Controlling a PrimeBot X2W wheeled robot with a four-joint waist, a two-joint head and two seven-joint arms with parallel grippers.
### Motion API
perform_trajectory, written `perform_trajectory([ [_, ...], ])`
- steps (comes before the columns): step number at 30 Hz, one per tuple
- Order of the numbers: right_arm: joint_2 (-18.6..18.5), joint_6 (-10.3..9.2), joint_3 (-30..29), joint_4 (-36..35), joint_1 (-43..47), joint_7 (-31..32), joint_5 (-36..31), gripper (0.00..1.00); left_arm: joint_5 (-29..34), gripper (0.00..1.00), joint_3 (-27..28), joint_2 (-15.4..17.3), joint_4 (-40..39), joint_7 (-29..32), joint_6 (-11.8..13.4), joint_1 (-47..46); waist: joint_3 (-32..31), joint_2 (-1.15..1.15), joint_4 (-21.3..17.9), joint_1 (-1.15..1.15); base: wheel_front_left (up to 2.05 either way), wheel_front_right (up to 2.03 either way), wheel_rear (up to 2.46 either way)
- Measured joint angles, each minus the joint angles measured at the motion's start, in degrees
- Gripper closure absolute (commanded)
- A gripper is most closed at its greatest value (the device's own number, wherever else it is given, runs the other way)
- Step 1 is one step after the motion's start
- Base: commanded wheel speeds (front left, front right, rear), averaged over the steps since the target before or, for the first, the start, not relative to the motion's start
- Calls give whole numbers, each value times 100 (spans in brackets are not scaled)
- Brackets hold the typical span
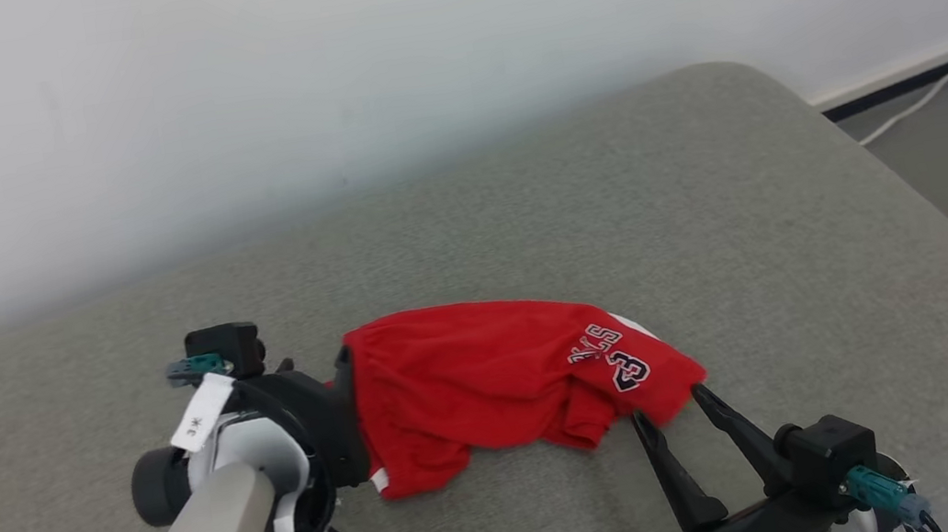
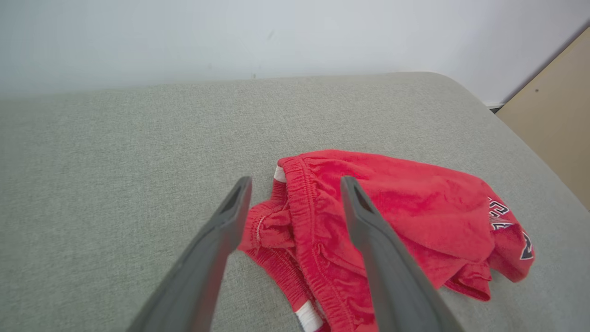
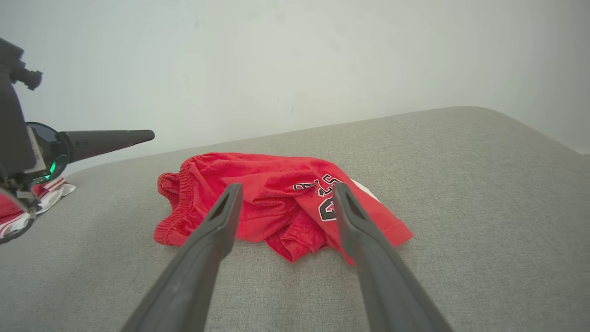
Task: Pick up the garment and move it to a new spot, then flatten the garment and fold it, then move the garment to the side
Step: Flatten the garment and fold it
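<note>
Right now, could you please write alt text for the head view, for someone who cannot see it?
Crumpled red shorts with a printed number lie on a grey cushion. The left gripper is at the waistband, the open right gripper at their hem.

Garment [image 1: 489,375]: matt cloth, fine mesh-like knit, ribbed elastic waistband.
Cushion [image 1: 612,191]: grey woven fabric, slightly coarse, matt.
Right gripper [image 1: 668,402], fingers [image 1: 672,475]: dark, matt, probably plastic.
Wall [image 1: 316,65]: smooth, matt.
Board [image 2: 553,115]: pale, smooth, wood-like.
</note>
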Motion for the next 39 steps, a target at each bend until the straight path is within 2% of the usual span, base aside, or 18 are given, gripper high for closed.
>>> perform_trajectory([
  [6, 0, 45, 71, -1, -107, 31, -41, 0, -29, 0, 371, 126, 378, 160, 0, -24, 122, 0, -463, 0, 0, 0, 0],
  [15, -47, 45, 1, 1, -105, 47, -41, 0, -19, 0, 332, 84, 627, 566, 0, -344, 322, 0, -933, 0, 0, 0, 0],
  [24, -53, 45, -35, 1, -105, 23, -41, 0, 213, 0, 647, 82, 1360, 642, 0, -505, 420, 0, -1005, 0, 0, 0, 0],
  [30, -96, 124, 0, -2, -102, 33, -40, 0, 309, 0, 626, 5, 1455, 694, 0, -662, 433, 0, -917, 0, 0, 0, 0],
  [31, -97, 153, 23, -1, -103, 43, -40, 0, 309, 12, 621, -19, 1455, 701, 0, -661, 436, 0, -907, 0, 0, 0, 0],
  [32, -93, 164, 52, -2, -106, 51, -40, 0, 309, 12, 601, -29, 1455, 702, 0, -661, 438, 0, -901, 0, 0, 0, 0],
  [33, -96, 200, 74, -2, -106, 52, -40, 0, 309, 25, 583, -34, 1455, 702, 0, -661, 440, 0, -896, 0, 0, 0, 0],
  [34, -96, 204, 86, -2, -106, 55, -40, 0, 309, 44, 573, -37, 1455, 722, 0, -661, 441, 0, -892, 0, 0, 0, 0],
  [35, -96, 205, 97, -2, -106, 57, -40, 0, 309, 53, 558, -37, 1457, 753, 0, -661, 443, 0, -890, 0, 0, 0, 0],
  [37, -101, 244, 115, -2, -106, 60, -40, 0, 309, 58, 560, -42, 1471, 770, 0, -661, 449, 0, -890, 0, 0, 0, 0],
  [39, -104, 247, 119, -1, -106, 100, -40, 0, 309, 74, 569, -42, 1496, 776, 0, -661, 456, 0, -896, 0, 0, 0, 0],
])
